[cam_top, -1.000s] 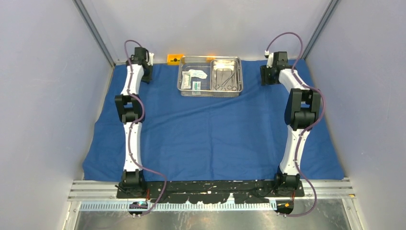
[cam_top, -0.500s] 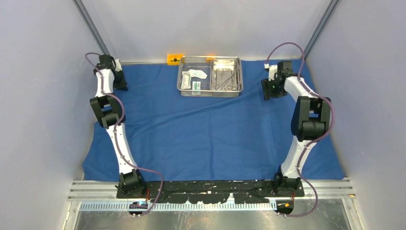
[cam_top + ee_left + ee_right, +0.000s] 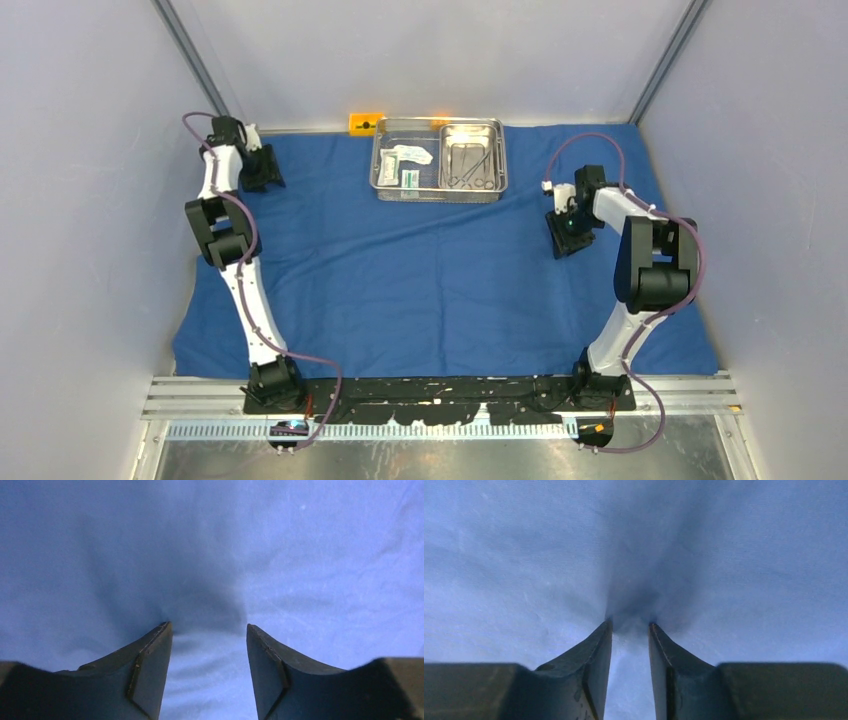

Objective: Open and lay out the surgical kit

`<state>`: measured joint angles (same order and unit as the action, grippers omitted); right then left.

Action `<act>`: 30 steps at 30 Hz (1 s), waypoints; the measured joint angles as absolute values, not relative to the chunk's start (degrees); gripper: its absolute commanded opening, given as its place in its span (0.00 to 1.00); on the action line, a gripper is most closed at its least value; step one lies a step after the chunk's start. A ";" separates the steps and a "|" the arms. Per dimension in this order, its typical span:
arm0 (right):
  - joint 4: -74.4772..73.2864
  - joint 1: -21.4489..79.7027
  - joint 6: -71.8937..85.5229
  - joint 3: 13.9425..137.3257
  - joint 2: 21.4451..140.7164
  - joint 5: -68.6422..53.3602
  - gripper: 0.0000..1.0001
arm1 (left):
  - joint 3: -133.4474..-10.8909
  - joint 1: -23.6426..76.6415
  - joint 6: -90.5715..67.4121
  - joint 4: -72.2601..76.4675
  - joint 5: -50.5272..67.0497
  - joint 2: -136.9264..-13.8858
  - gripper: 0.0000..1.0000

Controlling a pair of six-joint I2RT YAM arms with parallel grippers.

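The blue cloth wrap point(image 3: 430, 280) lies spread flat over the table. At its far middle stands the steel mesh basket point(image 3: 383, 188). White-green packets point(image 3: 405, 165) lie in its left half. The smaller steel tray point(image 3: 470, 135) sits in its right half, with thin scissors and forceps point(image 3: 470, 170) in it. My left gripper point(image 3: 265, 170) hangs low over the cloth's far left part, left of the basket. Its jaws stand open with nothing between them point(image 3: 207, 625). My right gripper point(image 3: 563, 240) points down at the cloth right of the basket. It is open by a narrow gap, tips close to the cloth point(image 3: 630, 623).
A small orange block point(image 3: 365, 122) sits at the back wall, just left of the basket. Grey walls close in the left, right and far sides. The cloth's left edge point(image 3: 195, 290) is rumpled near the wall.
My left arm swung left toward the far left corner and its jaws opened. My right arm drew back toward me over the cloth, and its jaws narrowed.
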<state>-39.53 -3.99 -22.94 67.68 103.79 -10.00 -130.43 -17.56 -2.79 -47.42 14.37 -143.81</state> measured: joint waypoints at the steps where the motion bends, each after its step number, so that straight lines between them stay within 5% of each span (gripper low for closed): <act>1: -39.53 -3.99 -23.33 66.74 103.74 -9.74 0.27 | -129.08 -17.58 -2.79 -47.16 14.66 -143.04 0.60; 7: -38.85 -3.99 -24.62 61.91 100.27 -8.47 0.01 | -122.32 -17.52 -2.24 -47.03 15.29 -138.52 0.61; 14: -37.28 -3.99 -25.39 56.45 95.61 -7.07 0.00 | -112.68 -16.73 1.04 -45.23 15.46 -131.09 0.61; 16: -37.34 -3.99 -25.39 55.55 94.70 -6.68 0.09 | -110.19 -16.32 2.13 -44.27 15.51 -128.99 0.62; 19: -38.09 -3.99 -24.86 55.35 93.97 -6.31 0.39 | -107.22 -15.33 3.55 -42.63 15.70 -126.10 0.63; 21: -38.52 -3.99 -23.79 56.14 93.89 -6.39 0.50 | -106.41 -14.70 4.01 -41.87 15.94 -125.12 0.64; 30: -30.33 -3.99 -15.57 68.40 96.79 -7.14 0.52 | -104.62 -12.62 4.97 -40.03 16.82 -123.72 0.69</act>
